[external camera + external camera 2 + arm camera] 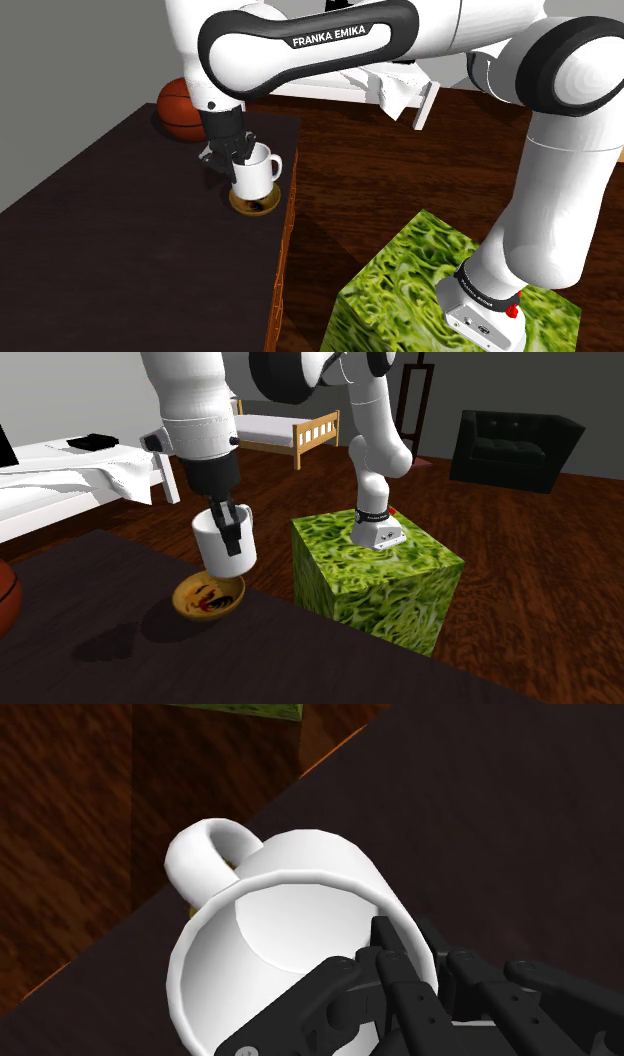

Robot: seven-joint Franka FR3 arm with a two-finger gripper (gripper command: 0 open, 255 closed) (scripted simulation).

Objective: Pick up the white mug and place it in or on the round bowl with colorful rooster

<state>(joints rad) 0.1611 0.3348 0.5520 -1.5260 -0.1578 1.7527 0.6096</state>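
The placing step was in hand. The hand [237, 150] was clamped on the rim of the white mug [255, 172], one finger inside the cup and one outside its wall. The mug hung a little tilted directly over the round bowl [254, 205], which sat on the dark table [120, 240] close to its edge.

In the second exterior view the bowl's yellowish inside, with red and dark markings, showed below the mug's base, seemingly with a thin gap between them. In the shoulder view the two looked to be touching, so contact could not be settled.

The next move probably called for a short, straight descent until the base settled in the bowl, then opening the fingers and lifting clear without dragging the rim. The bowl looked small beside the mug, so the mug might come to rest tipped.

In the wrist view the mug hid nearly all of the bowl, and the rooster design was too blotchy to make out.
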